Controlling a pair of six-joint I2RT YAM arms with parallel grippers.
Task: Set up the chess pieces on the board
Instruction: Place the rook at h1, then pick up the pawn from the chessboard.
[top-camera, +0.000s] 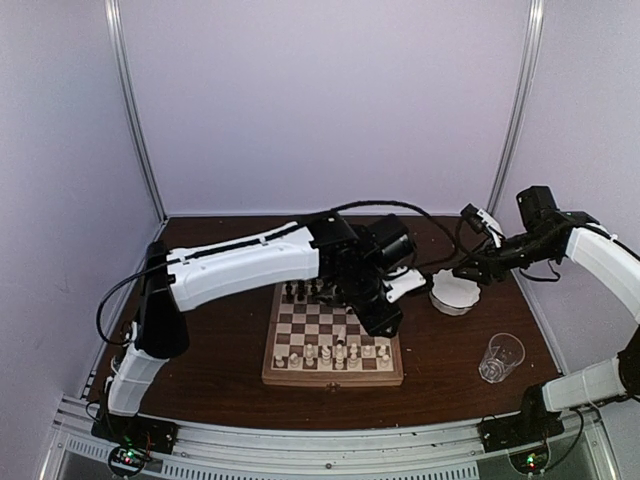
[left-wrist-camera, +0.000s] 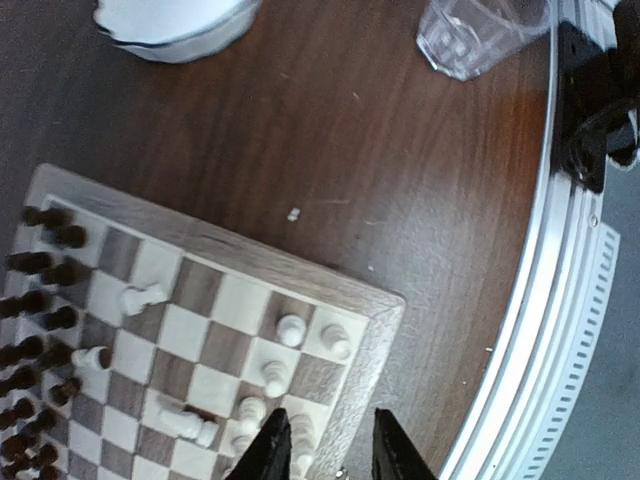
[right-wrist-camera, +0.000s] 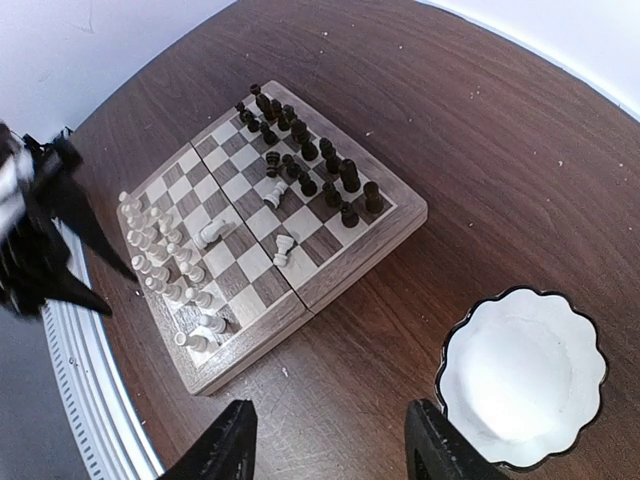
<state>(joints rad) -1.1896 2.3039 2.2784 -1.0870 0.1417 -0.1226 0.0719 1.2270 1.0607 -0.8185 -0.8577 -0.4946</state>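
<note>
The board (top-camera: 333, 378) lies mid-table. Dark chess pieces (right-wrist-camera: 300, 150) crowd its far rows and cream ones (right-wrist-camera: 160, 262) its near rows. Three cream pieces lie tipped mid-board, one of them (left-wrist-camera: 143, 297) near the dark rows. My left gripper (left-wrist-camera: 329, 415) hangs over the board's near right corner, its jaws apart. A cream piece (left-wrist-camera: 299, 432) stands on the board just inside its left finger, and I cannot tell whether they touch. My right gripper (right-wrist-camera: 330, 405) is part open and empty, over bare table between the board (right-wrist-camera: 370, 250) and the bowl.
A white scalloped bowl (top-camera: 455, 295) sits right of the board, under my right arm. A clear glass (top-camera: 500, 357) stands near the front right. The metal table rail (left-wrist-camera: 560, 330) runs close in front of the board's near edge.
</note>
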